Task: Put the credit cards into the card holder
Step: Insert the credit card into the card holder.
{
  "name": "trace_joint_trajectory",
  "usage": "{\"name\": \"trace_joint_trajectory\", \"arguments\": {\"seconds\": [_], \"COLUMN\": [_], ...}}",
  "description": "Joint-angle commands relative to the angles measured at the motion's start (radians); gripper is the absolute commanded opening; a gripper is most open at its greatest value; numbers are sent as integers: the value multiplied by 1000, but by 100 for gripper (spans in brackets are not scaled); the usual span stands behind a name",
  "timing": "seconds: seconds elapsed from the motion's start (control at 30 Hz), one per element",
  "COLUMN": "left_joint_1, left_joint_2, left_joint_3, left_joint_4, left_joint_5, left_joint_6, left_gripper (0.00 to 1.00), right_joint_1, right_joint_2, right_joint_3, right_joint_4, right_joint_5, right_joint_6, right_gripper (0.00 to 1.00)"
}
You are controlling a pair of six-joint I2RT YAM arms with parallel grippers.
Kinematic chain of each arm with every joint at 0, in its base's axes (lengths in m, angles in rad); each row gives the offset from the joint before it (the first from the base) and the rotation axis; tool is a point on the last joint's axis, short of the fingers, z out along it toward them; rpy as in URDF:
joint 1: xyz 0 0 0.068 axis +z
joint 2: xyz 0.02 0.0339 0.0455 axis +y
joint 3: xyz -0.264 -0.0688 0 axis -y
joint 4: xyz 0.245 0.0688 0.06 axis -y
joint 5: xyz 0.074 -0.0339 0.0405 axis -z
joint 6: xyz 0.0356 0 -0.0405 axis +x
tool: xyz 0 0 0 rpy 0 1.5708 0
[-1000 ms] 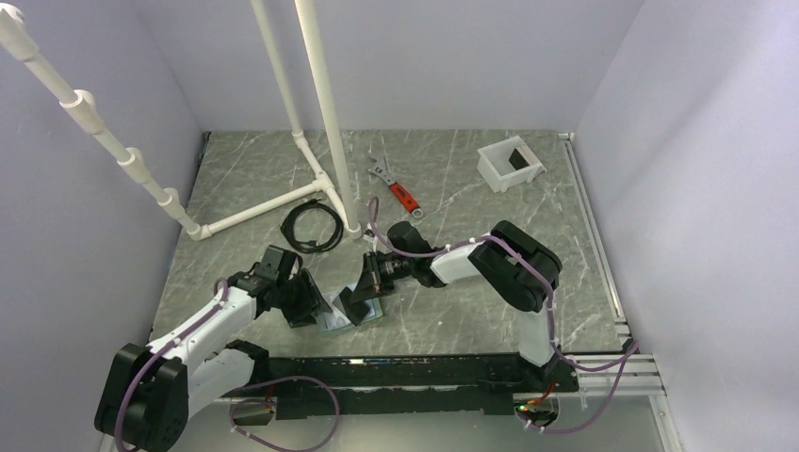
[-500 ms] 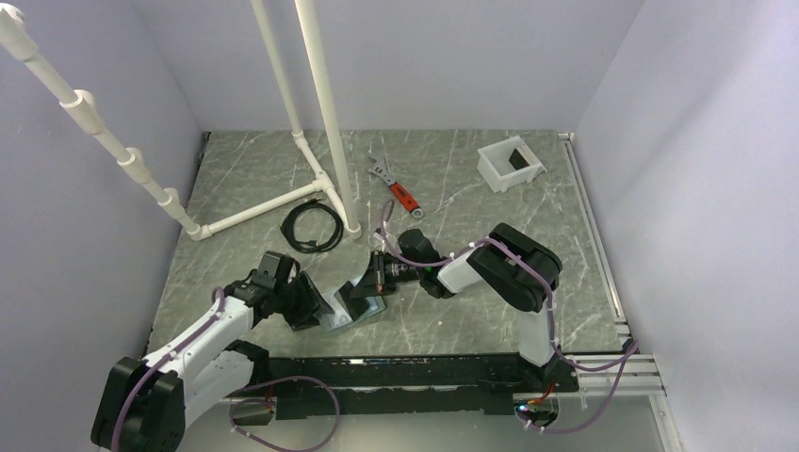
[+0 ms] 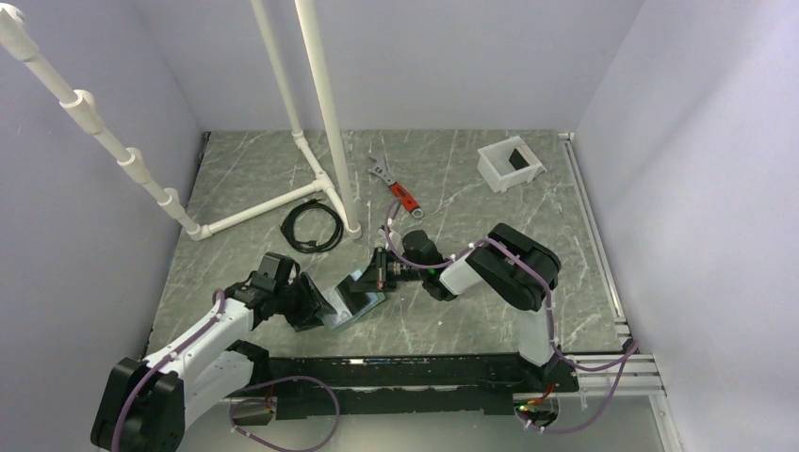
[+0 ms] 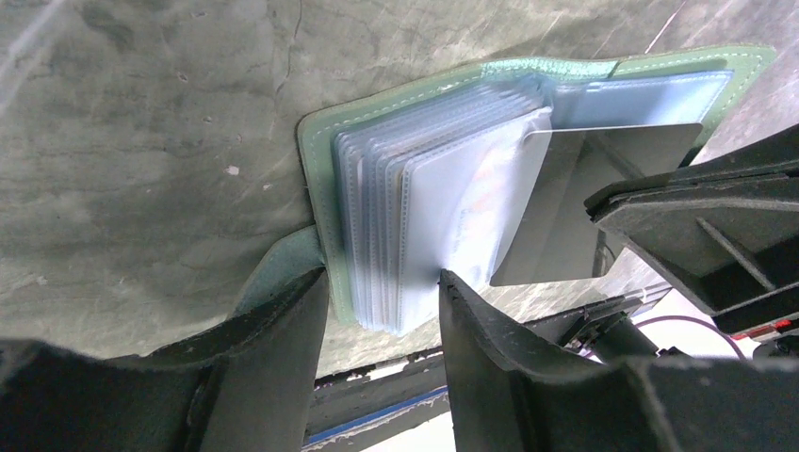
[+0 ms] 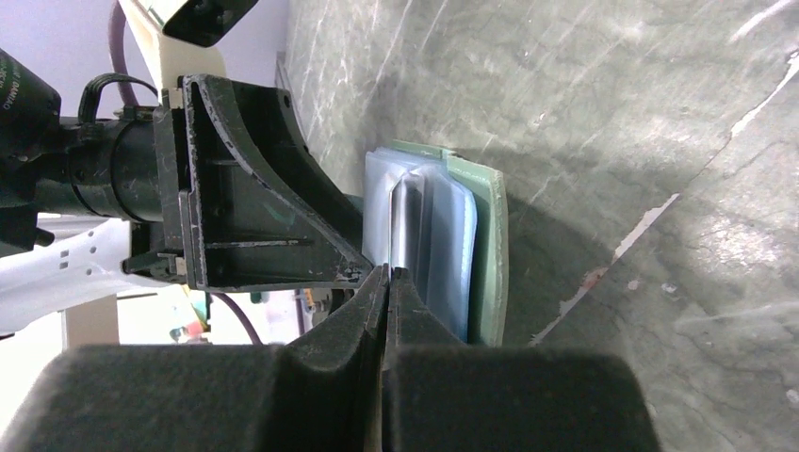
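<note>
L jaws pinch the card holder [image 4: 415, 198] at one side, clear sleeves + green cover between them. It's open and tilted, nr the near edge of the worktop [image 3: 471, 179], left of centre. R jaws are pressed together on a thin greyish credit card [image 4: 594, 169]; card's edge meets the sleeves.
</note>
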Motion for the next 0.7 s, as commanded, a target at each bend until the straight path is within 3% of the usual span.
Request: {"name": "trace_joint_trajectory", "arguments": {"seconds": [0.0, 0.33, 0.67], "left_joint_1": [-2, -2, -2], "left_joint_2": [-9, -19, 6], "left_joint_3": [-24, -16, -22], "left_joint_4": [-9, -36, -3], "left_joint_5": [-12, -23, -15], "left_joint_6": [-8, 4, -1], "left_gripper": [53, 53, 52], "right_joint_1": [-8, -23, -8], "right_joint_2": [16, 31, 57], "right_joint_3": [11, 57, 65], "right_joint_4": [83, -3, 28], "right_joint_5": [6, 8, -5], "right_joint_6": [-14, -137, -127], "right_gripper": [0, 0, 0]}}
